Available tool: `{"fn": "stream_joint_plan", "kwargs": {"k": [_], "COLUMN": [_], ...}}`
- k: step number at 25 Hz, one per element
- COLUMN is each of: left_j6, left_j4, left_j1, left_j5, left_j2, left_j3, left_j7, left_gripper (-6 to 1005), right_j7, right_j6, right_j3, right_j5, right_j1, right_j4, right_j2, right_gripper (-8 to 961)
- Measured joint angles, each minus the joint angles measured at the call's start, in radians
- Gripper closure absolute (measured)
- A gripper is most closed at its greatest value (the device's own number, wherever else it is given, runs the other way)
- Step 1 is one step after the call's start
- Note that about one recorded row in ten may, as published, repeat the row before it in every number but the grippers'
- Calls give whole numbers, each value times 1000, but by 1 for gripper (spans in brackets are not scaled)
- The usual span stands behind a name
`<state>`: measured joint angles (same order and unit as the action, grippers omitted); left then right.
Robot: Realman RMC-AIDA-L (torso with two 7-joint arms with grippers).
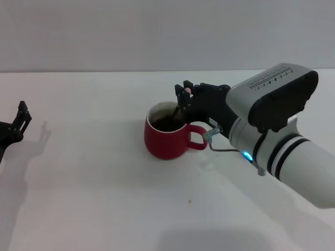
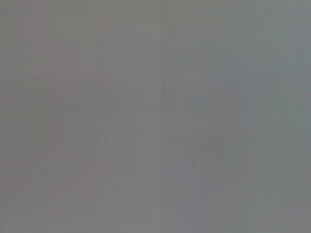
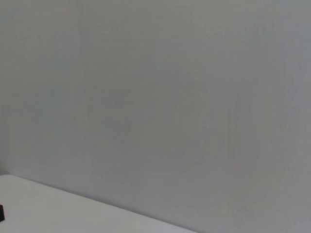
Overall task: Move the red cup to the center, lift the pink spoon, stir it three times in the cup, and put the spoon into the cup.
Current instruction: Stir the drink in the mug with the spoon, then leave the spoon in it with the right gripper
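Red cup (image 1: 166,140) stands upright on the white worktop (image 1: 94,188), directly below the tips of the right gripper (image 1: 183,95), its loop handle turned toward that arm's wrist and lying just under the black finger housing. The pink spoon (image 1: 180,103) is pinched between the right fingers (image 1: 187,90), which are closed down to the width of its slim handle; a bit of pale pink shows at the fingertips, and from there the spoon slants down past the near fingertip into the cup's mouth, its lower end lost in the dark shadowed inside, so the bowl cannot be made out. No brand, label or writing can be read on the cup, the spoon or the arm; the only markings are a row of small slots on the grey wrist cover, two black bands around the white forearm and a small blue light beside them. The left gripper (image 1: 15,127) sits at the left edge of the head view, well apart from the cup, and its fingers appear spread with nothing between them. Only the head view shows the cup, spoon and both grippers. The left wrist view gives a blank grey field, and the right wrist view gives a plain wall above a strip of the worktop.
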<state>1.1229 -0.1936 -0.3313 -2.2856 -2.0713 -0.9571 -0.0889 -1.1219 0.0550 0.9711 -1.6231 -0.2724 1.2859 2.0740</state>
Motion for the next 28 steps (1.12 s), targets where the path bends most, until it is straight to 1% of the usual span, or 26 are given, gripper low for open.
{"fn": "stream_joint_plan", "kwargs": {"k": [7, 13, 18, 19, 23, 24, 28], "left_j6": [-1, -1, -1, -1, 2, 3, 4], "left_j4": [-1, -3, -13, -14, -14, -14, -13], "left_j1": [0, 0, 5, 5, 7, 7, 8], "left_j5": [0, 0, 0, 0, 0, 0, 0], "left_j2": [-1, -1, -1, -1, -1, -1, -1], "left_j3": [7, 11, 12, 12, 12, 12, 12], "left_j7": [0, 0, 0, 0, 0, 0, -1], "left_gripper": [157, 157, 157, 157, 157, 157, 157], "right_j7": [-4, -5, -5, -3, 0, 1, 1], "right_j6": [-13, -16, -17, -14, -8, -7, -6], "right_j3": [-19, -47, -57, -58, -55, -48, -36], "right_j5": [-3, -4, -4, -4, -1, 0, 1], "right_j1": [40, 51, 30, 14, -14, -32, -44], "right_j4": [30, 48, 37, 23, 2, -14, -28], "right_j2": [-1, 0, 2, 3, 4, 4, 4], "right_gripper": [821, 821, 821, 821, 820, 820, 820]}}
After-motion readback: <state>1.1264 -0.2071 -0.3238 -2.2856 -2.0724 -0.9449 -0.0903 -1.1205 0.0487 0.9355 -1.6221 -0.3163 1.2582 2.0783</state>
